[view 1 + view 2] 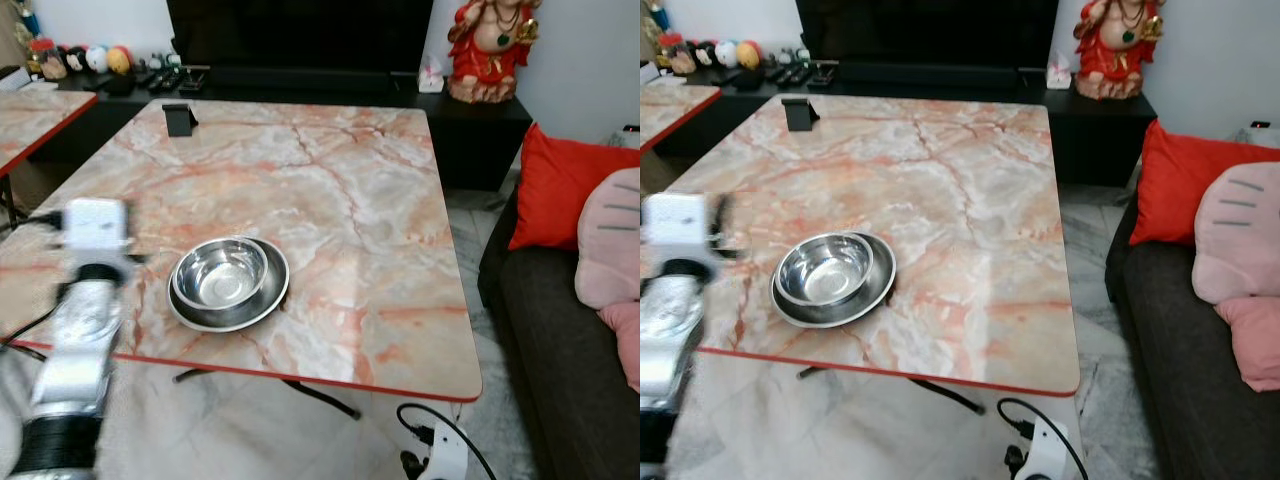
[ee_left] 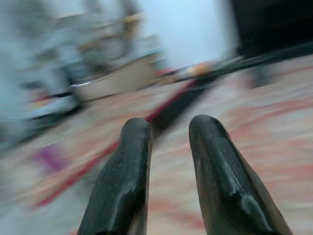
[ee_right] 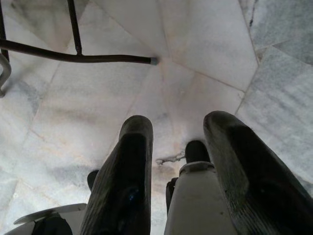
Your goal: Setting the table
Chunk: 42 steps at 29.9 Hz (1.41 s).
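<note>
A dark sofa (image 1: 560, 340) with a red cushion (image 1: 560, 195) and a pink pillow (image 1: 612, 240) stood along the right of the marble table (image 1: 330, 190). A black phone stand (image 1: 179, 118) sat near the far left corner, and a red figurine (image 1: 490, 45) stood on the low black cabinet (image 1: 470, 120) beyond.

Near the front left edge, a steel bowl (image 1: 222, 273) sat nested in a wider steel plate (image 1: 265, 300); the bowl held nothing.

The left arm (image 1: 80, 330) reached over the table's front left corner, just left of the dishes. Its wrist camera, badly blurred, caught the left gripper (image 2: 168, 142) with fingers slightly apart above the marble, gripping nothing. The right gripper (image 3: 178, 142) hung over the pale floor tiles (image 3: 205, 54), fingers parted and empty, near a black table leg (image 3: 78, 57).
</note>
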### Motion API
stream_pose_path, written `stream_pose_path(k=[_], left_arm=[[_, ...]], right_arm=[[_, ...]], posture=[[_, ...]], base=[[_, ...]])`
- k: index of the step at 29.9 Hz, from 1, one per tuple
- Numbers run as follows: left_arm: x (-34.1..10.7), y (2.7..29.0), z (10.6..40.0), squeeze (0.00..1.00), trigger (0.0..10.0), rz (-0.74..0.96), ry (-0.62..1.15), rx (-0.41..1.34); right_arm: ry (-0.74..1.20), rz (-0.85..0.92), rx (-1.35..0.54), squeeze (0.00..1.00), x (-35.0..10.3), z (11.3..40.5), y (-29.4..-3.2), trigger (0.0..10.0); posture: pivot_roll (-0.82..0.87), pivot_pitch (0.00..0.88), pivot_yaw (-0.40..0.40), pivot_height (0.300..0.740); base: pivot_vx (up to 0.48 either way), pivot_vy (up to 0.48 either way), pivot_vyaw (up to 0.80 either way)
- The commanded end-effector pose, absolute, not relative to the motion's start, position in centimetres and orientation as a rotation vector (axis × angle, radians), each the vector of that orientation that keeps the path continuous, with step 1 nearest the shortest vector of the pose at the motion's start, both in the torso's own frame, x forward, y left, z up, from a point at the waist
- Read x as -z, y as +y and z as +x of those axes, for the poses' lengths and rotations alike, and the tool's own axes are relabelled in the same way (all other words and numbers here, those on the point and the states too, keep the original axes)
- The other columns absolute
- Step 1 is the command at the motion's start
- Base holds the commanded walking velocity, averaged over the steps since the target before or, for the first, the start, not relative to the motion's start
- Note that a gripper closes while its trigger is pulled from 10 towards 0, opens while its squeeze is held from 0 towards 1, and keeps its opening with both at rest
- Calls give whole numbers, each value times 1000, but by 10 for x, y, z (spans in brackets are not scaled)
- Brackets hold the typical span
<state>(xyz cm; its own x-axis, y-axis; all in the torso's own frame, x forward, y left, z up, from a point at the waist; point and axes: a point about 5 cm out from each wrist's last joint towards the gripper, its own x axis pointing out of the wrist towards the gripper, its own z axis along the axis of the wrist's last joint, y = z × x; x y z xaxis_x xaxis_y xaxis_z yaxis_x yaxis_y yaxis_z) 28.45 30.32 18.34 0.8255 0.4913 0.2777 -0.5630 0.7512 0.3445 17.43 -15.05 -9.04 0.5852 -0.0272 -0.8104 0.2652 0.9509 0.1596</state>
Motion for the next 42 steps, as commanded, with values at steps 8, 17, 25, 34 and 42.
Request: stream_pose_path(k=[8, 17, 25, 34, 42], left_arm=[[-102, 386, 203, 0, 10000, 479, 193, -1021], [20, 360, 150, 0, 10000, 410, 841, -765], [76, 248, 170, 0, 10000, 231, 1019, -50], [73, 212, 197, 0, 10000, 232, 971, 113], [75, 214, 194, 0, 10000, 216, 981, 43]], right_arm=[[937, 276, 179, 0, 91, 174, -149, 10000], [965, 220, 185, 0, 92, 171, -152, 10000], [976, 201, 212, 0, 95, 164, -164, 10000], [969, 192, 254, 0, 99, 138, -202, 10000], [986, 180, 241, 0, 101, 126, -207, 10000]], posture=[[18, 0, 27, 740], [11, 0, 28, 740], [-14, 0, 29, 740], [-44, 0, 23, 740], [-53, 0, 14, 740]], base=[[0, 0, 0], [0, 0, 0], [0, 0, 0], [0, 0, 0], [0, 0, 0]])
